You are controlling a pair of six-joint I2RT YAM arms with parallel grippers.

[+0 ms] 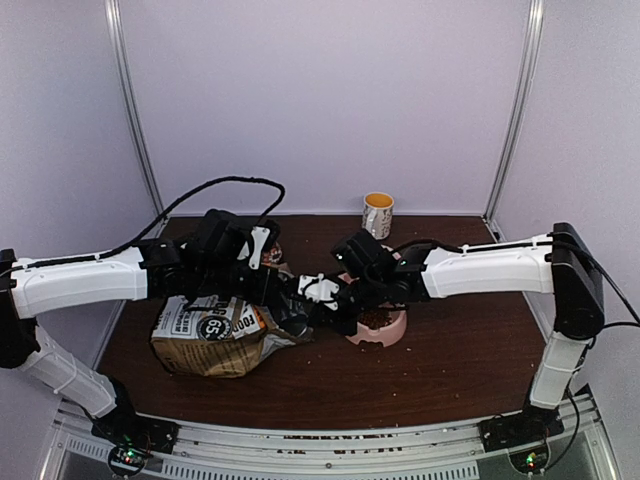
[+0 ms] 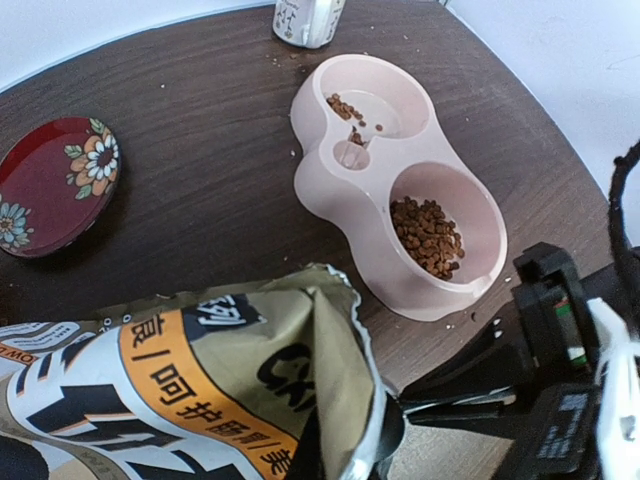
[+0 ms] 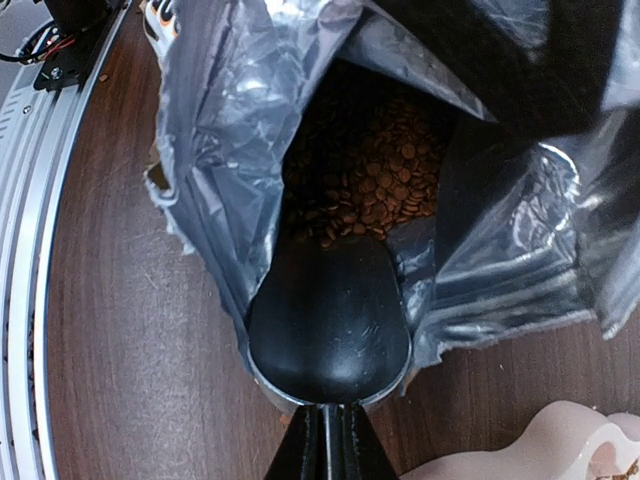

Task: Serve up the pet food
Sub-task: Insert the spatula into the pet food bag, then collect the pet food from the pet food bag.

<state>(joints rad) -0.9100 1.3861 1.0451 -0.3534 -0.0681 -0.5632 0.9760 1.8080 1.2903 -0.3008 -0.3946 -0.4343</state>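
Note:
The tan paper bag (image 1: 210, 335) with its orange band lies on its side, mouth toward the pink double bowl (image 1: 378, 325). My left gripper (image 1: 278, 292) is shut on the bag's upper mouth edge (image 2: 345, 330) and holds it open; its fingers are mostly hidden behind the bag. My right gripper (image 3: 330, 445) is shut on the handle of a black scoop (image 3: 330, 320). The scoop's tip is inside the silver-lined mouth, at the edge of the brown kibble (image 3: 380, 170); no kibble shows on it. One bowl cup holds kibble (image 2: 427, 233); the other holds a few pellets (image 2: 345, 108).
A red flowered saucer (image 2: 55, 185) lies left of the bowl. A white and yellow mug (image 1: 377, 214) stands at the back edge. Loose pellets are scattered on the brown table (image 1: 420, 380). White walls close in the back and sides.

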